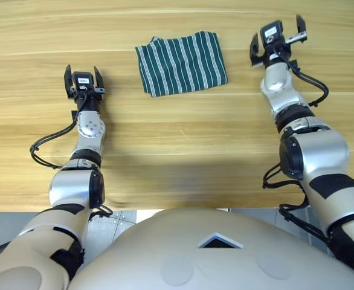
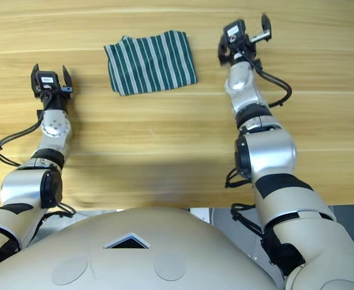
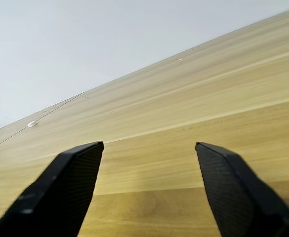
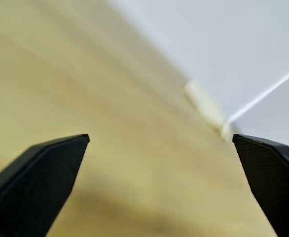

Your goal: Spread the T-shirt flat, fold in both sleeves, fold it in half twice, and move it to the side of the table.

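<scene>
The T-shirt [image 1: 181,63], green with white stripes, lies folded into a small rectangle on the wooden table [image 1: 177,139], toward the far middle. My left gripper [image 1: 82,72] rests open over the table well to the left of the shirt, apart from it. The black fingers [image 3: 68,187] of that gripper frame bare wood in the left wrist view. My right gripper [image 1: 276,33] hangs open just right of the shirt's far corner, holding nothing. Its wide-spread fingertips [image 4: 46,168] appear over the table in the right wrist view.
The table's near edge [image 1: 183,206] runs in front of my torso, with grey floor below. A pale wall [image 3: 85,39] rises beyond the table's far edge. Bare wood surrounds the shirt on all sides.
</scene>
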`<state>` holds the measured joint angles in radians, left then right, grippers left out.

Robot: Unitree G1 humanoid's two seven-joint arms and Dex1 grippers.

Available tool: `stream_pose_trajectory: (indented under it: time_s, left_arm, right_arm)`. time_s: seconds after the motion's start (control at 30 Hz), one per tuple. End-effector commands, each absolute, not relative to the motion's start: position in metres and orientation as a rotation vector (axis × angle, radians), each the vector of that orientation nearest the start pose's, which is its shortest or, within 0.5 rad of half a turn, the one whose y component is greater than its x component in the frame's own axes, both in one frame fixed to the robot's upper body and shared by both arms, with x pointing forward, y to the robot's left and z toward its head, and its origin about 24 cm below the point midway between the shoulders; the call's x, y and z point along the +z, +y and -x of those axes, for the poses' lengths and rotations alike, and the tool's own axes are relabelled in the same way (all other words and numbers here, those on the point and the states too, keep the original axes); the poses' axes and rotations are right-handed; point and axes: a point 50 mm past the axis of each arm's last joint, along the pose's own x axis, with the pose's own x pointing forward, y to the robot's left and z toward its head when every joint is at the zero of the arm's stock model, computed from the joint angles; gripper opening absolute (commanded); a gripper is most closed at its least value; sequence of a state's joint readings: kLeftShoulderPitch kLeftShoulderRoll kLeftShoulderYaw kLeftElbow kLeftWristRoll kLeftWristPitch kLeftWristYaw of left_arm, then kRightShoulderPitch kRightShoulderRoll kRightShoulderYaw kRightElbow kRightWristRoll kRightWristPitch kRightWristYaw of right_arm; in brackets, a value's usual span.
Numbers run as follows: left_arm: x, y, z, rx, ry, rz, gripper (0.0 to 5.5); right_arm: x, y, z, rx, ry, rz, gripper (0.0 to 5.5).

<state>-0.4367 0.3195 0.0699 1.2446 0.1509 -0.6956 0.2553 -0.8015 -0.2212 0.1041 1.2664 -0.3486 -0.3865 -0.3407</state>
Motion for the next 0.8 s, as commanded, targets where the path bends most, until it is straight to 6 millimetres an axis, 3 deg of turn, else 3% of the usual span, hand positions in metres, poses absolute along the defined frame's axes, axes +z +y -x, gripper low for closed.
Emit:
stream_pose_trajectory:
  time_s: [0.03,0.1,0.2,0.5,0.8]
  left_arm:
    - [-0.039,0.251,-0.268,0.254,0.178,-0.406,3.46]
    - [-0.04,0.247,-0.269,0.243,0.182,-0.403,3.46]
    - [-0.041,0.242,-0.27,0.227,0.186,-0.397,3.46]
    - [-0.045,0.233,-0.272,0.203,0.204,-0.385,3.46]
    - [-0.046,0.226,-0.275,0.179,0.213,-0.379,3.46]
  right_arm:
    - [0.046,-0.102,-0.361,0.219,-0.12,0.578,5.38]
    - [0.037,-0.087,-0.355,0.318,-0.082,0.529,5.38]
    - [0.028,-0.082,-0.352,0.343,-0.021,0.48,5.38]
    - [0.032,-0.066,-0.352,0.383,-0.016,0.423,3.83]
    - [0.048,-0.018,-0.349,0.542,-0.038,0.288,2.32]
